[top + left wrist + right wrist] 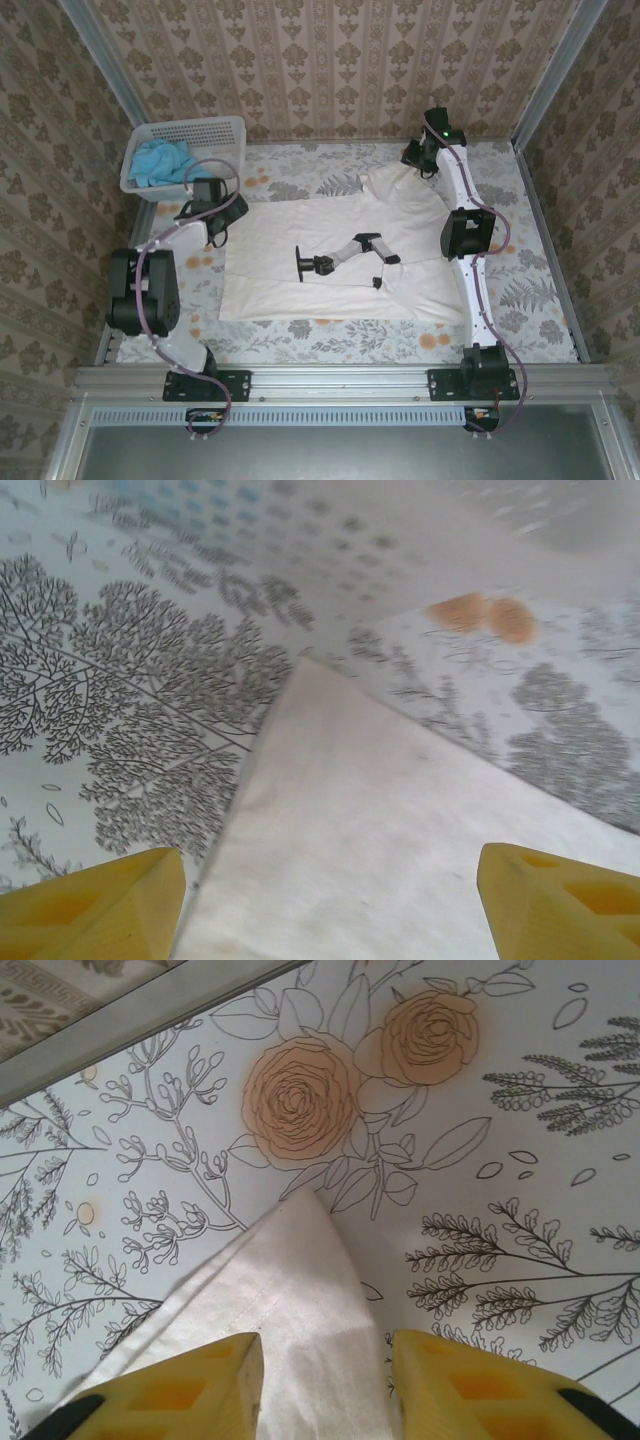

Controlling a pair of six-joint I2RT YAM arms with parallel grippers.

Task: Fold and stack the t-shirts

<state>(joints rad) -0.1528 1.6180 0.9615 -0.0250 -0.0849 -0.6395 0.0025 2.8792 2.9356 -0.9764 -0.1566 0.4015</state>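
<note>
while the cream-white t-shirt (270, 255) is spread flat mid-table on the floral cloth (300, 345), its far-left corner is straddled by the left gripper (328, 865), jaws set wide; its far-right sleeve tip is flanked by the right gripper (325, 1350), jaws narrowly parted, nothing clamped. the sky-blue t-shirt (160, 162) is seen bundled in the white basket (228, 128), far left.

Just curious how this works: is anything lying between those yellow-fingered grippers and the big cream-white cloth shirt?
Nothing visible separates them: the left gripper is open over one corner of the cream-white t-shirt, the right gripper over a pointed tip. A black jointed bracket hangs above the table, only hiding part of the shirt's middle from the top view.
</note>
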